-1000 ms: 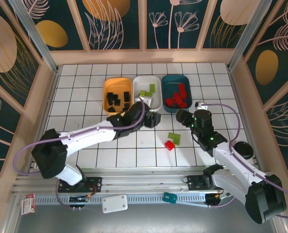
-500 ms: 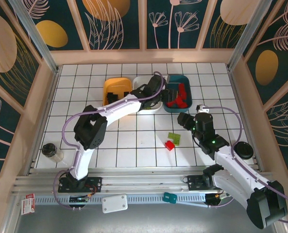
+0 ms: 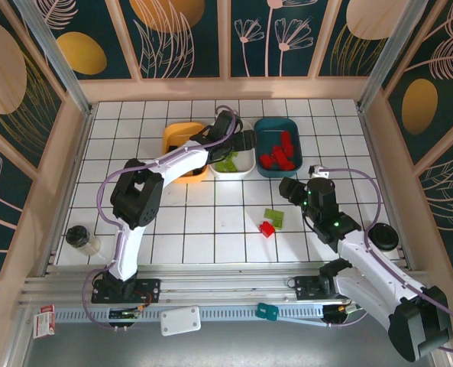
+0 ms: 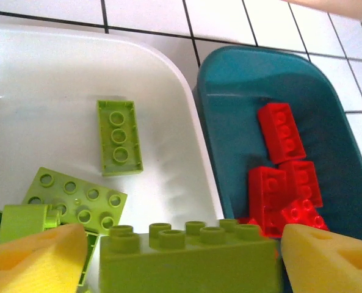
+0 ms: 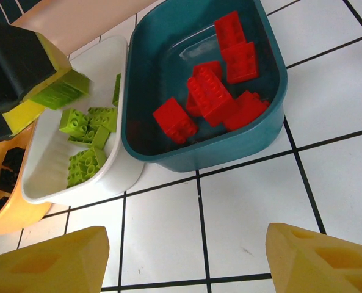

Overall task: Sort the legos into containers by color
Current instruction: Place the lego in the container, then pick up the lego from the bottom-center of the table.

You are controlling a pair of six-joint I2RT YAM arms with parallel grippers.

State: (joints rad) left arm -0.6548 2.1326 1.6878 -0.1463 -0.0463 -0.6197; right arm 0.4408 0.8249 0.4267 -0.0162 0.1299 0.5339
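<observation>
- Now, from overhead, the left arm is stretching across the tiled table (image 3: 180,222), and the left gripper (image 3: 244,141) is hanging over the far end of the white tray (image 3: 240,170). That tray is sitting between the orange tray (image 3: 173,141) and the dark teal tray (image 3: 266,126).
- The right gripper (image 3: 289,189) is hovering above bare tile just in front of the teal tray. A flat lime green brick (image 3: 273,217) and a loose red brick (image 3: 267,228) are lying on the table close by it, just beside each other.
- From the left wrist, the left gripper's yellow pads (image 4: 34,259) are letting go of a long lime green brick (image 4: 190,256), studs up, above the white tray's edge next to the teal tray. Below it, lime green bricks (image 4: 118,137) are lying in the white tray and red bricks (image 4: 281,131) are lying in the teal one.
- From the right wrist, the right gripper's pads (image 5: 46,262) are standing wide apart, gripping nothing, with tile showing between them. Black bricks (image 5: 10,162) are sitting in the orange tray at the left edge.
</observation>
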